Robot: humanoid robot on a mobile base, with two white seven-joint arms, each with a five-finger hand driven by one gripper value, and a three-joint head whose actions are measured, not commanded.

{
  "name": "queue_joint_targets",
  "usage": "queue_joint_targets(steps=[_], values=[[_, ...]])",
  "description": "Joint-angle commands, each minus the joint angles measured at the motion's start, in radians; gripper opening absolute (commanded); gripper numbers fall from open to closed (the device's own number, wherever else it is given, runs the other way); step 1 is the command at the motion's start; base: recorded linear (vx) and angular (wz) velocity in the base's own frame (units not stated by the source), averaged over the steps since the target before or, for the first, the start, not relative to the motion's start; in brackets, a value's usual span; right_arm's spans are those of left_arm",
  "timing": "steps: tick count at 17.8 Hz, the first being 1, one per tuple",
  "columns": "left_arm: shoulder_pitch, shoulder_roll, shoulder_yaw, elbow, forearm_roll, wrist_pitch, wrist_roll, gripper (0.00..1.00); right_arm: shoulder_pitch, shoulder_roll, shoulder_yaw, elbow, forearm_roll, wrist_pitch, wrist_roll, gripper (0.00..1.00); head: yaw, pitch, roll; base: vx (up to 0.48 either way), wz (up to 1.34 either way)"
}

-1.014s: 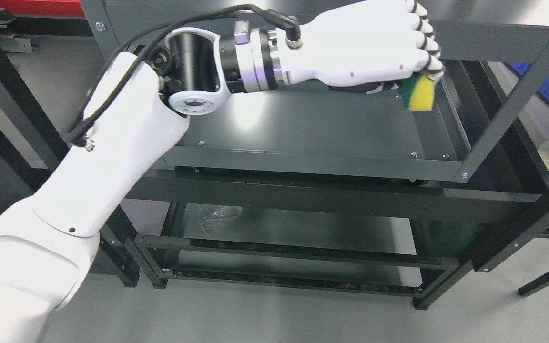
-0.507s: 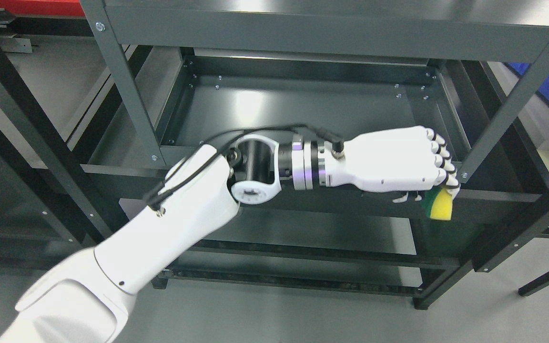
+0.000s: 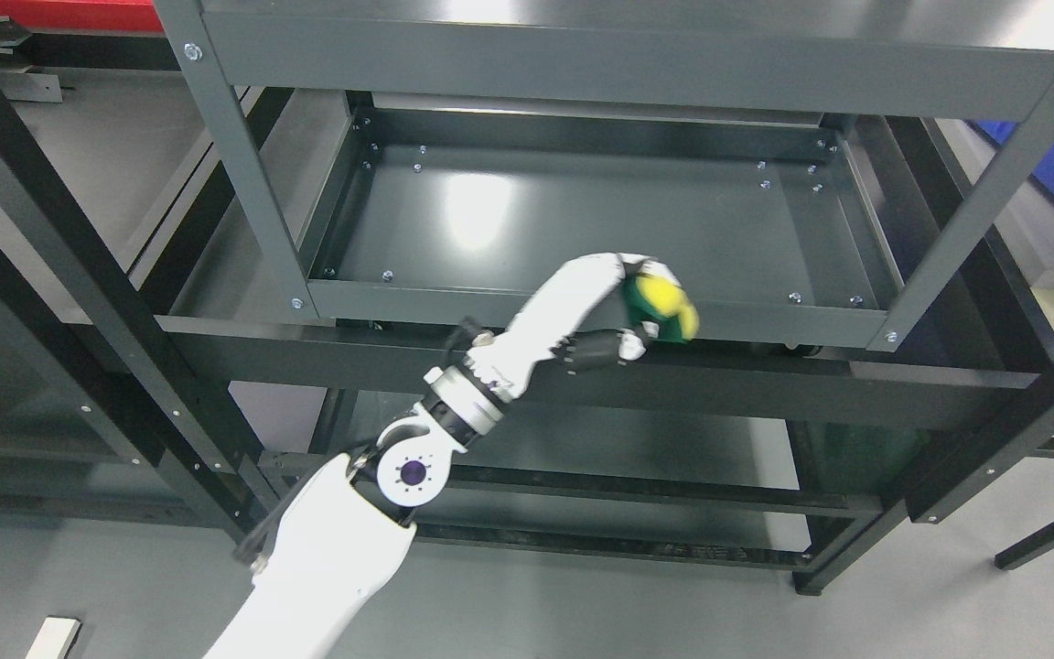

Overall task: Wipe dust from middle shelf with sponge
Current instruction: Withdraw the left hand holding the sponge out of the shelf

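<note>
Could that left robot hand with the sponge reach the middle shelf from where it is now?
Probably yes. The left robot hand grips the sponge just at the front lip of the middle shelf. The tray looks bare, and the gap under the top shelf is open.

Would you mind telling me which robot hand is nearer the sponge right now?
Left. The left robot hand grips the sponge in front of the middle shelf; the right one is out of view.

left hand [image 3: 614, 316] lowered, fingers curled tight
</note>
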Motion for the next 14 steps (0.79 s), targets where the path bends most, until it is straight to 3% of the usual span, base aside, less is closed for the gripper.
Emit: queue_joint_targets(steps=[1,3,5,14], values=[[0.177,-0.003,0.432,-0.288,0.298,0.308,-0.002,0.0,0.0,-0.017,0.0,-0.017,0.0,0.0,0.001,1.0,0.0,0.0,0.0,0.0,0.0],[0.174,-0.003,0.479,-0.351,0.332,0.405,-0.009,0.0,0.0,-0.017,0.0,-0.017,0.0,0.0,0.001,1.0,0.0,0.0,0.0,0.0,0.0],[0.182,-0.003,0.489,-0.417,0.335,0.435,-0.009,0.0,0.0,-0.017,0.0,-0.017,0.0,0.0,0.001,1.0,0.0,0.0,0.0,0.0,0.0],[0.188,-0.003,0.539,-0.421,0.333,0.363,0.001,0.0,0.0,-0.017,0.0,-0.017,0.0,0.0,0.001,1.0,0.0,0.0,0.0,0.0,0.0]])
